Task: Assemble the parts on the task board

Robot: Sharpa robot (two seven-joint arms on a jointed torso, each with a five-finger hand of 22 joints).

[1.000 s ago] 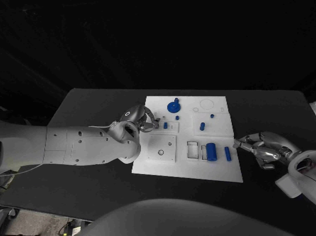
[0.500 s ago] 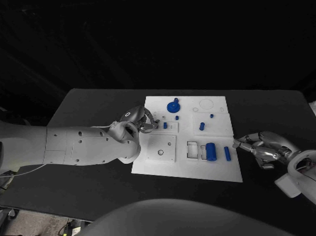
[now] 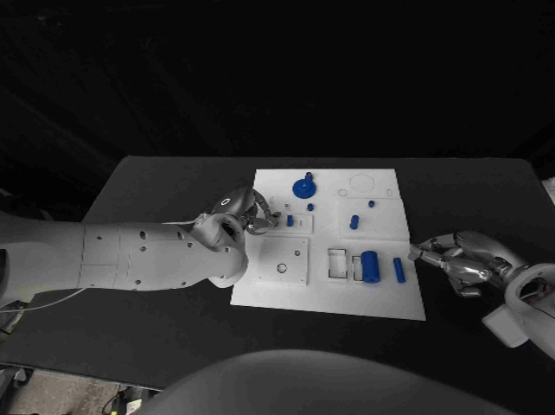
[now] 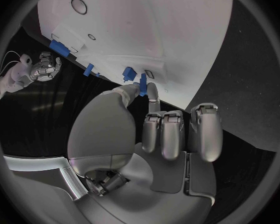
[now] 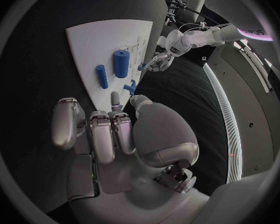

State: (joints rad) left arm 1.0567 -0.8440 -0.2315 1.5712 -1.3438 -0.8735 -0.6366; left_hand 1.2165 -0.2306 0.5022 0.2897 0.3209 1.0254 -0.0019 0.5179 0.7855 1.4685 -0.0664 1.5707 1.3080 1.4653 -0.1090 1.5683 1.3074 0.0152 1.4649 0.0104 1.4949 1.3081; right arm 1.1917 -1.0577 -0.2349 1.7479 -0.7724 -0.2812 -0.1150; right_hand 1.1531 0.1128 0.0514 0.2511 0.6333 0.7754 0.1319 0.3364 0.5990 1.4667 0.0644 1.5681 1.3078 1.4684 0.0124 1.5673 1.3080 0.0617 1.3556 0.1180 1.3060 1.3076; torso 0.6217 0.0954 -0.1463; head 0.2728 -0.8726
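The white task board (image 3: 277,290) lies in the middle of the black table. My left hand (image 3: 244,210) is over its left part, and thumb and a finger pinch a small blue peg (image 3: 290,220) (image 4: 142,83) that stands at a small square plate. My right hand (image 3: 462,259) hovers above the table just off the board's right edge, fingers curled in, with nothing seen in them. Close to it lie a slim blue bar (image 3: 400,271) (image 5: 101,76) and a thick blue cylinder (image 3: 371,266) (image 5: 120,63).
A round blue knob (image 3: 305,187) stands at the board's far end, with two more small blue pegs (image 3: 354,222) near the middle. A square plate with a hole (image 3: 283,261) sits on the board's near left. Bare black table surrounds the board.
My left hand has shifted very slightly with the peg between its fingertips. The right hand and the other parts have not moved.
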